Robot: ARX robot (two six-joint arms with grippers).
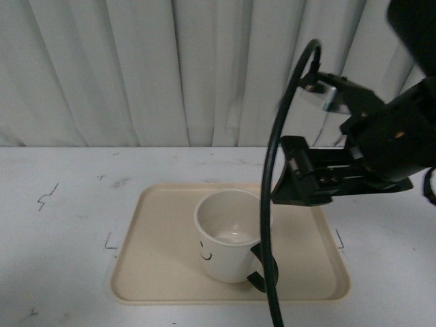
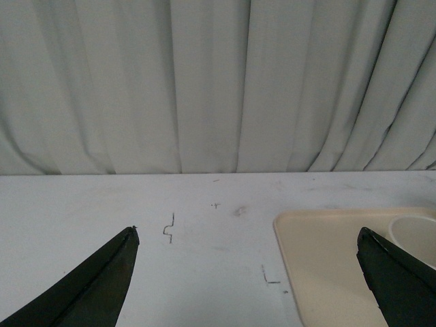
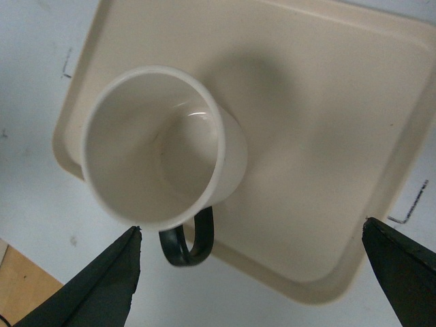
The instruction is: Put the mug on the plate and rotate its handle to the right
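Mug [image 1: 228, 235] upright on plate [image 1: 157, 272], placement judged done; handle [image 3: 187, 244] pointed near-right, small turn judged outstanding. Right gripper [image 3: 252, 228] above mug, jaws wide apart, empty: to be lowered astride mug, closed gently, twisted slowly. Left gripper [image 2: 246, 231] jaws apart, empty, over table [image 2: 102, 204] beside plate

No words, brand names, labels or numbers can be read anywhere. One sign is seen: a small black smiley face [image 1: 206, 255] drawn on the near-left side of the white round mug [image 1: 230, 235]. Thin dark pen marks [image 1: 46, 198] on the white table [image 1: 61, 259] spell nothing.
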